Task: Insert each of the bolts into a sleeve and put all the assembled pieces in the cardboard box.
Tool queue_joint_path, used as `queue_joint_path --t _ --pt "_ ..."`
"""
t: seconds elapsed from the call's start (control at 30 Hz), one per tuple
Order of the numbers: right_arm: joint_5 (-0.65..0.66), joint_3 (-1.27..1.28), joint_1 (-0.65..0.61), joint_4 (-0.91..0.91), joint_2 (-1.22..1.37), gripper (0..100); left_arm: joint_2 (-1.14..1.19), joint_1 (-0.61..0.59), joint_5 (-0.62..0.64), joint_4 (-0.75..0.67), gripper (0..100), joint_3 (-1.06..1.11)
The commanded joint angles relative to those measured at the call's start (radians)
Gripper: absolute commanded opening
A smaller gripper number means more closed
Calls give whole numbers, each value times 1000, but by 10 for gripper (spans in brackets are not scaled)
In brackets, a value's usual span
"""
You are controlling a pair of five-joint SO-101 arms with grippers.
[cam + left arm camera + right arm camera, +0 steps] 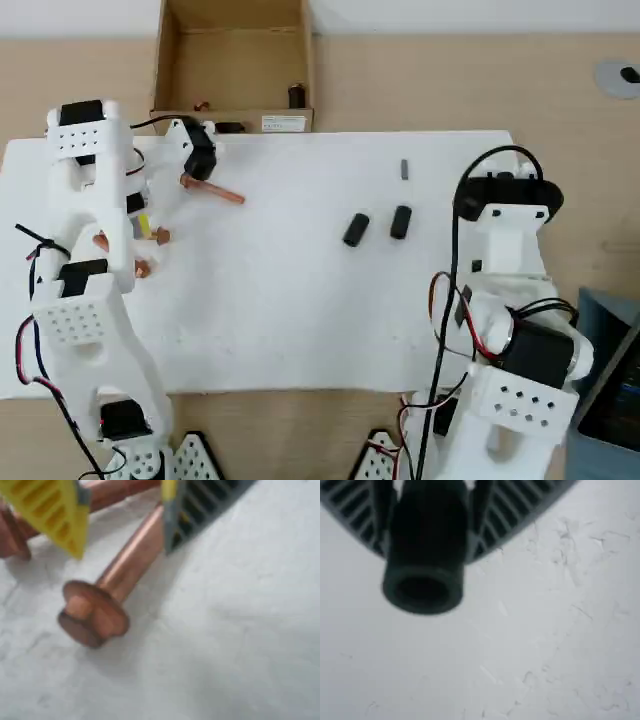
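A copper bolt [107, 595] lies on the white mat [300, 300], head toward the camera, its shaft between the yellow and grey fingers of my left gripper [125, 550], which is open. That left gripper [143, 224] is at the mat's left side among a few bolts [160, 236]. Another bolt [215, 190] lies a little farther back. My right gripper [425, 550] is shut on a black sleeve [424, 575] held just above the mat, bore facing the camera. Two more sleeves [356, 229] [401, 221] lie mid-mat. The cardboard box [160, 70] stands at the back left.
A dark piece [296, 95] stands inside the box by its front wall. A small grey pin [404, 169] lies behind the two sleeves. A dark blue bin [610, 380] sits off the mat at the right edge. The right arm [505, 210] stands over the mat's right side.
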Motion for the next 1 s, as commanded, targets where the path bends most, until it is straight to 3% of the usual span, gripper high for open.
queue_joint_path --t 0.0,0.37,0.97 --pt "0 2 5 -23 -12 10 -4 17 -14 8 176 -41" --pt "0 2 5 -23 -12 10 94 23 -15 2 178 -54" --pt "0 2 5 -23 -12 10 145 23 -8 -51 2 -52"
